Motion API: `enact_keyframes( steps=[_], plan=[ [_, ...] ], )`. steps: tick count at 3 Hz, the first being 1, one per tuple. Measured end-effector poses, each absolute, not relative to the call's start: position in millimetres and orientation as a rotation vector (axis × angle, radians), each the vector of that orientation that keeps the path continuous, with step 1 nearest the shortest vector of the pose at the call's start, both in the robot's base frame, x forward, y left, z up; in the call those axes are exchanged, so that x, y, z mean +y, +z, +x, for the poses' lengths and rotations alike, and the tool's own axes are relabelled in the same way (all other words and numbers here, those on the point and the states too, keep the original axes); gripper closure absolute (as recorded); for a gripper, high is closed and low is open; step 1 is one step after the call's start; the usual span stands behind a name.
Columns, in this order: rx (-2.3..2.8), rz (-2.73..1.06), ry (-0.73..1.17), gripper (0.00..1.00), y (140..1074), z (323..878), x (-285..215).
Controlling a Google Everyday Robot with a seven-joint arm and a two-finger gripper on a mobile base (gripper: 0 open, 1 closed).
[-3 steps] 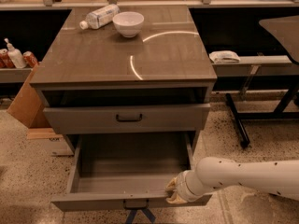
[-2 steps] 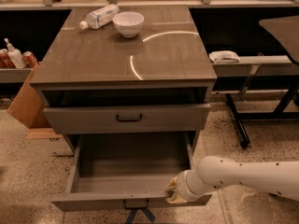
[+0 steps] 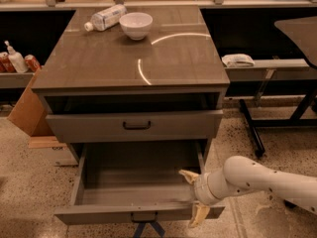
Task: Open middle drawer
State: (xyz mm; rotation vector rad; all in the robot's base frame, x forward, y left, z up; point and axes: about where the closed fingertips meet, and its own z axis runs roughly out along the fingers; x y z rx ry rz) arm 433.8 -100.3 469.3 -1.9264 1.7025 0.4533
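The middle drawer is pulled far out of the grey-brown cabinet, and its plain grey inside shows. Its low front panel carries a small dark handle at centre. My gripper, on a white arm coming in from the right, is at the right end of that front panel. It is open. One yellowish finger is inside the drawer and the other is in front of the panel. The gripper holds nothing.
Above, the taller-fronted drawer stands slightly open. A white bowl and a lying plastic bottle are on the cabinet top. A cardboard box stands at the left. A table leg and a shelf with a cloth are at the right.
The gripper's fingers have spread apart at the drawer's front right corner. The drawer has hardly moved, and the arm has risen a little.
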Motion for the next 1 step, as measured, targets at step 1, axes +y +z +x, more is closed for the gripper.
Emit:
enact_keyframes(
  steps=[1],
  plan=[
    [1.643, -1.908, 0.43, 0.0, 493.3, 443.7, -111.6]
  ],
)
